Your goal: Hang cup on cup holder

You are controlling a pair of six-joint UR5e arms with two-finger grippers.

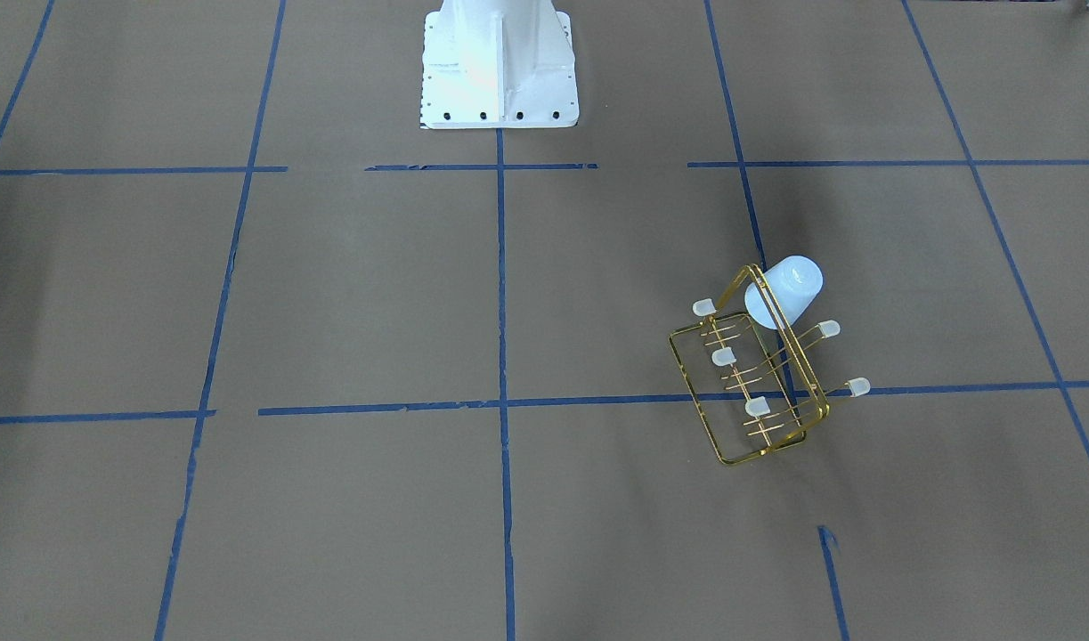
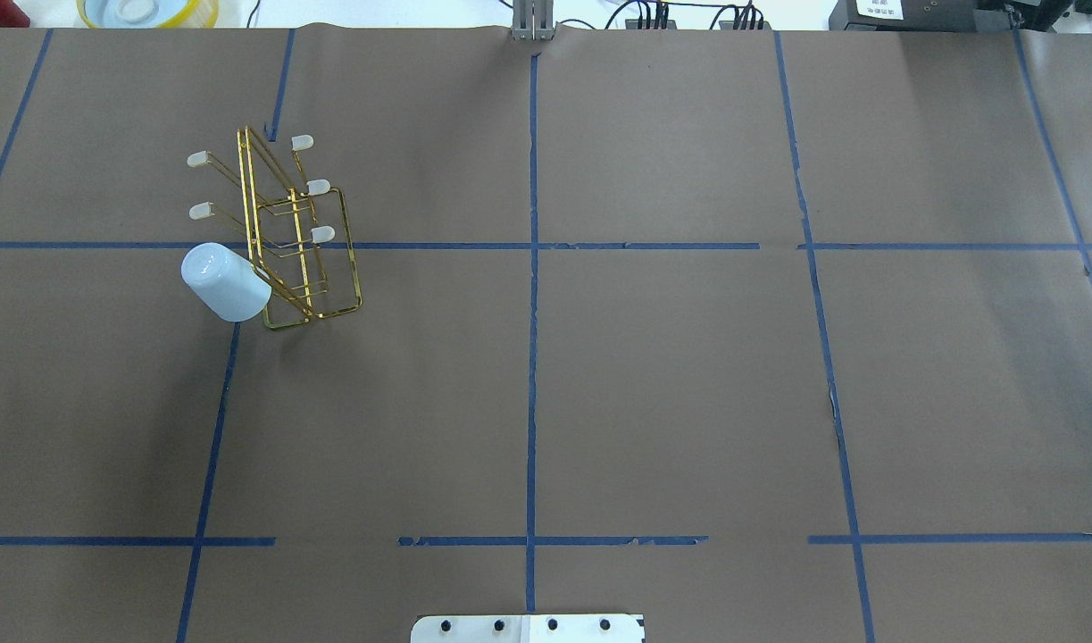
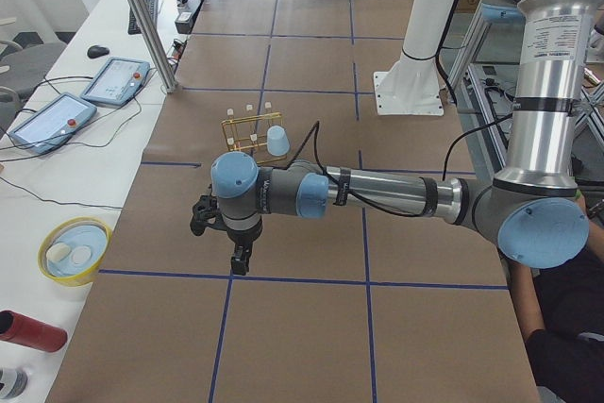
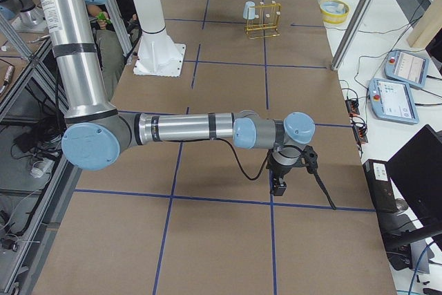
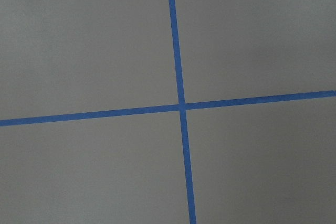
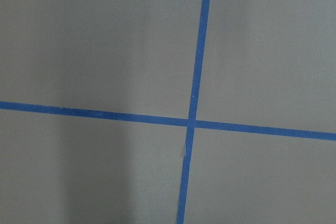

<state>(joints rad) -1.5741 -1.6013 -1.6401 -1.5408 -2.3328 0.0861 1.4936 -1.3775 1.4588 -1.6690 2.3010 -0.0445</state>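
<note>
while the cup [image 2: 224, 282] is seen tilted on the cup holder [image 2: 301, 243], its mouth set against the gold frame and its closed end turned up and outward, five capped prongs are shown bare beside it. the rack is stood on the brown-papered table [image 2: 688, 402], on the robot's left side. the left gripper [image 3: 242, 261] and the right gripper [image 4: 279, 186] are held over the table ends, well apart from the rack; whether their fingers are spread or closed cannot be told.

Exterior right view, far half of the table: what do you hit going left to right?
robot pedestal → cup → cup holder → yellow bowl
</note>
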